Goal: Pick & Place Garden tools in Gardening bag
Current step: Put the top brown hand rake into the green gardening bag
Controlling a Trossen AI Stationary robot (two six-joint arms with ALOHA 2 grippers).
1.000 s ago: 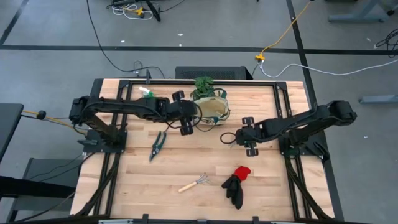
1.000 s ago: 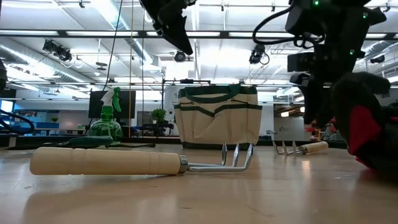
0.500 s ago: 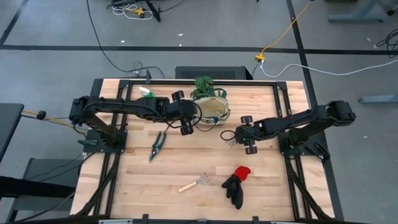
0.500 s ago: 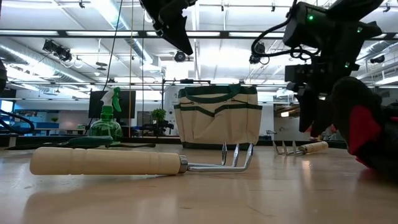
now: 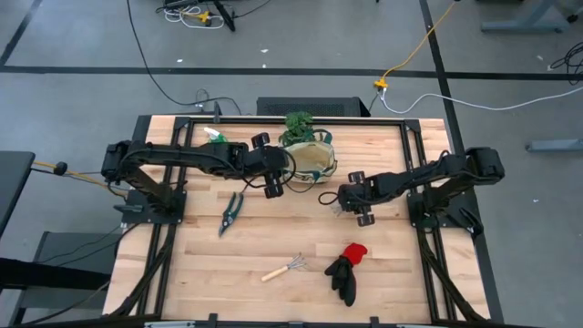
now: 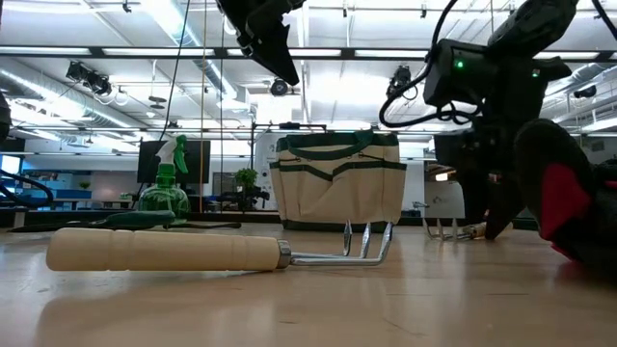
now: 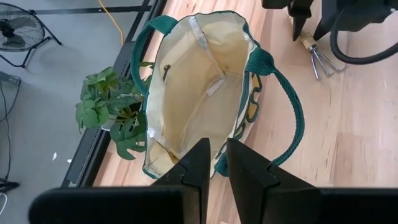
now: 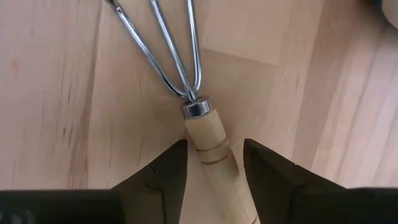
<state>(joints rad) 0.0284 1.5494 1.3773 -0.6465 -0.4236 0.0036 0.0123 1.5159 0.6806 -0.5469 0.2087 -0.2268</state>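
Right gripper (image 8: pixel 213 163) low at table (image 5: pixel 273 241), fingers spread either side of rake (image 8: pixel 208 149) handle, not closed on it. Left gripper (image 7: pixel 213 163) narrow, empty, above open bag (image 7: pixel 199 87). Rake just beside bag.

Light wooden table (image 5: pixel 273 241), planked, framed by dark rails. At the far edge: cream gardening bag (image 5: pixel 312 159) with green trim standing upright, potted plant (image 5: pixel 297 124) just behind it, green spray bottle (image 5: pixel 215 137) toward the left. Just right of the bag, a wooden-handled hand rake (image 8: pixel 198 127) lying flat, tines toward the bag. Pruning shears (image 5: pixel 231 210) left of centre. Near the front edge, a second rake (image 5: pixel 283 268), with red-and-black gloves (image 5: pixel 347 264) just beside it.
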